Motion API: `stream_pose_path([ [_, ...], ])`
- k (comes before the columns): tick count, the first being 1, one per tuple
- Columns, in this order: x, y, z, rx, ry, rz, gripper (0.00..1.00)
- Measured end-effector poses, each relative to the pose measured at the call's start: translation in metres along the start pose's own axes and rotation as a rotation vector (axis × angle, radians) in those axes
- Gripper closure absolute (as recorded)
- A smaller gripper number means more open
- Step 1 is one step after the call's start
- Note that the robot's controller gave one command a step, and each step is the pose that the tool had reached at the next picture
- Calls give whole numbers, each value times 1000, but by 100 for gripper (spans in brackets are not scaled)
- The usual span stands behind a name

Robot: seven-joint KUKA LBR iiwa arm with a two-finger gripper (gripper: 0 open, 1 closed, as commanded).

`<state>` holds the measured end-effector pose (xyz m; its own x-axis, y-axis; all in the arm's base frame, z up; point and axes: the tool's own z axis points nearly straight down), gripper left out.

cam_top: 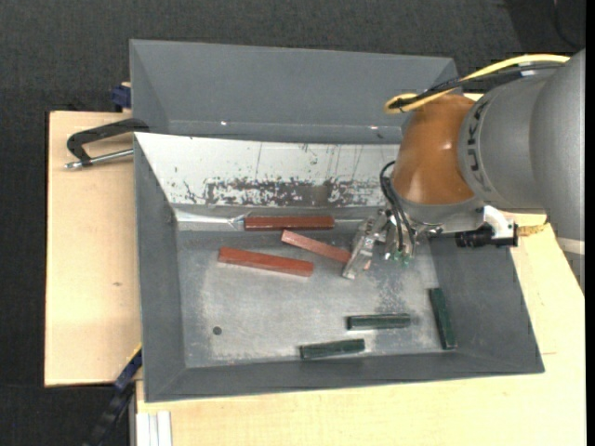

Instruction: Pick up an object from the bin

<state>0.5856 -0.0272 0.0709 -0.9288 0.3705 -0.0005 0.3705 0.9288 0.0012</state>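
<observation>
Centring on the slanted red-brown bar [314, 245] beside your jaws, by the back wall of the bin [260, 316], stay square; their opening cannot be told.

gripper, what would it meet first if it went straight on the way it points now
Probably the right end of the middle reddish-brown bar, just left of the gripper. Depth is unclear from above, so it may instead reach the bare bin floor beside that bar.
</observation>
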Motion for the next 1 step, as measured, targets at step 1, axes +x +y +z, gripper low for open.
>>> stream_pose_path([
  [1, 0, 0, 0, 0, 0, 0, 100],
])
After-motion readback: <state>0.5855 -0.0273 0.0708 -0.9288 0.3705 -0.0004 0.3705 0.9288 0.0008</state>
